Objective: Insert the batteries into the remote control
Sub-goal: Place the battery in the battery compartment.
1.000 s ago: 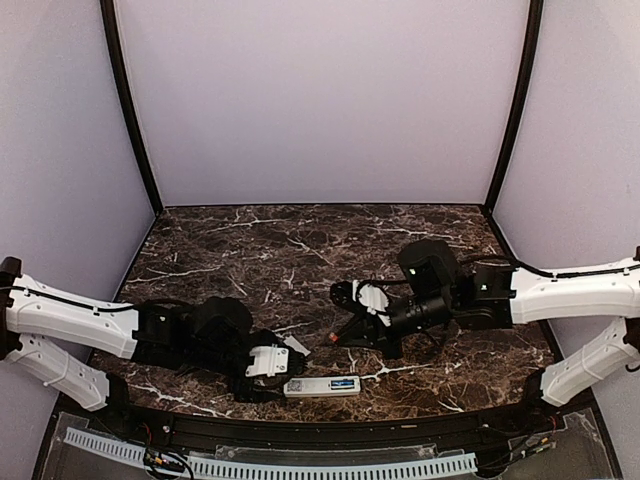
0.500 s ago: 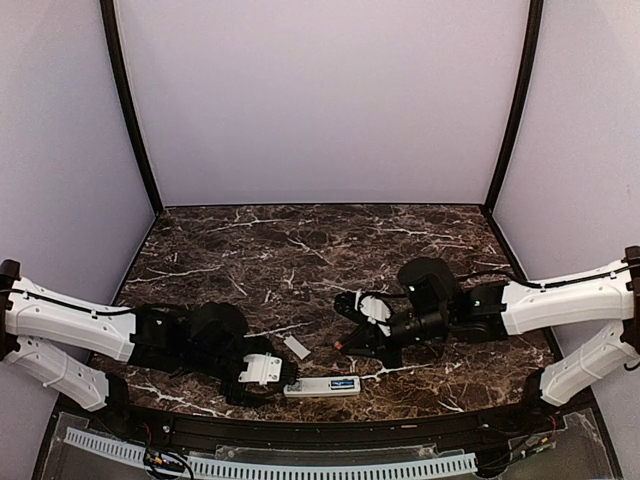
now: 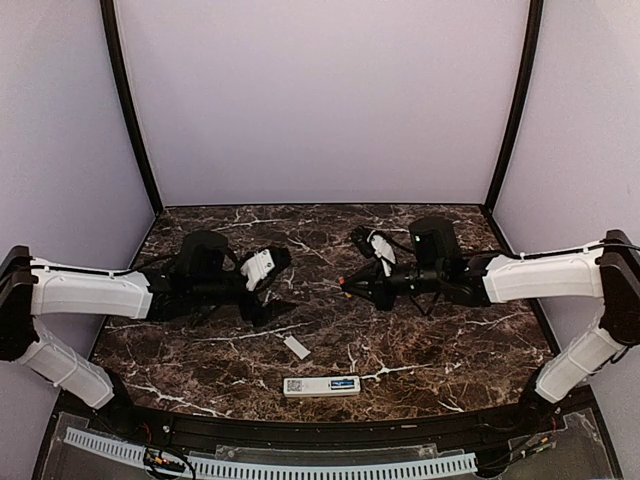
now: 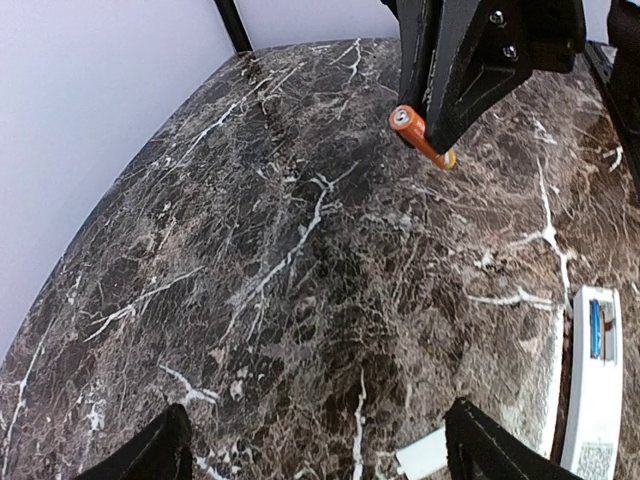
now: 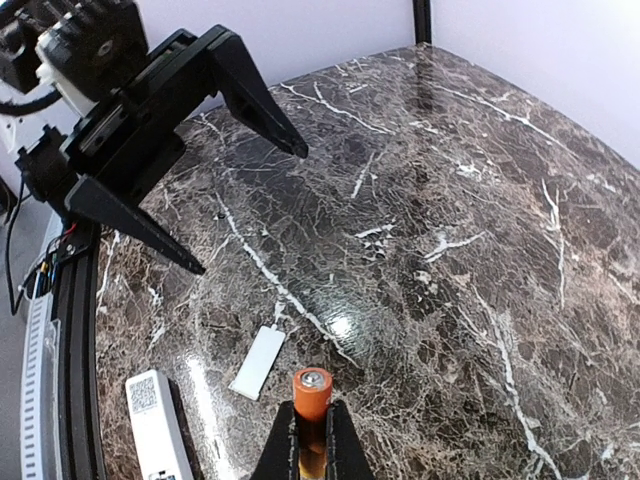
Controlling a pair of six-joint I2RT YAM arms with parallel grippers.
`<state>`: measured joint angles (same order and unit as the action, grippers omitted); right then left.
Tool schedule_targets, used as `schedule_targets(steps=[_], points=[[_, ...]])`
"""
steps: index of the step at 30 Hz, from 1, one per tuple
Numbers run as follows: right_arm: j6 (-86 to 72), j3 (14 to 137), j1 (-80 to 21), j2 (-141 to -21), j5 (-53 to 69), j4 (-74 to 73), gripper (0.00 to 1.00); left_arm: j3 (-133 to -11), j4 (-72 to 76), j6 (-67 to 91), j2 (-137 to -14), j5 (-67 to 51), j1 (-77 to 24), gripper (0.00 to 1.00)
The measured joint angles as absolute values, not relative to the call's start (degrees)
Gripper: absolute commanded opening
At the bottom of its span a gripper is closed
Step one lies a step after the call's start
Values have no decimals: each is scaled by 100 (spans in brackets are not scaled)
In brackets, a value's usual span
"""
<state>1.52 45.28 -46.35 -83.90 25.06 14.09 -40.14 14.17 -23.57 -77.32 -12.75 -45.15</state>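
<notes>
The white remote control (image 3: 321,386) lies back side up near the table's front edge, its compartment open, with the blue battery (image 3: 343,383) lying in it. My right gripper (image 3: 352,283) hovers above mid-table, shut on the orange-red battery (image 5: 311,387), whose capped end sticks out past the fingertips (image 5: 338,432). The left gripper (image 3: 267,284) hangs open and empty to the left, facing the right one. From the left wrist I see the orange battery (image 4: 421,137) in the right fingers, and the remote (image 4: 594,408) with the blue battery (image 4: 596,329).
A small white battery cover (image 3: 296,347) lies loose on the marble between the arms, behind the remote; it also shows as a flat rectangle (image 5: 258,362). Pale walls enclose the table on three sides. A black rail (image 3: 320,425) runs along the front edge.
The left gripper has lifted away from the remote's left end and swung back toward mid-table. The right gripper, still holding the orange battery, has moved back a little.
</notes>
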Motion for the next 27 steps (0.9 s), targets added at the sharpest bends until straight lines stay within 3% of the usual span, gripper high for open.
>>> schedule_targets(steps=[6,11,20,27], points=[[-639,5352,-4504,-8731,2506,985,0,-4390,1933,-1636,-8394,-1603,-4257,86],[-764,5677,-4504,-8936,2735,683,0,-4510,1890,-1476,-8206,-1754,-4134,86],[-480,5041,-5006,-8842,2565,537,0,-3865,1310,-974,-7216,-1863,-4169,81],[115,4303,-5760,-8829,2338,650,0,-3277,930,-735,-6667,-1175,-5865,81]])
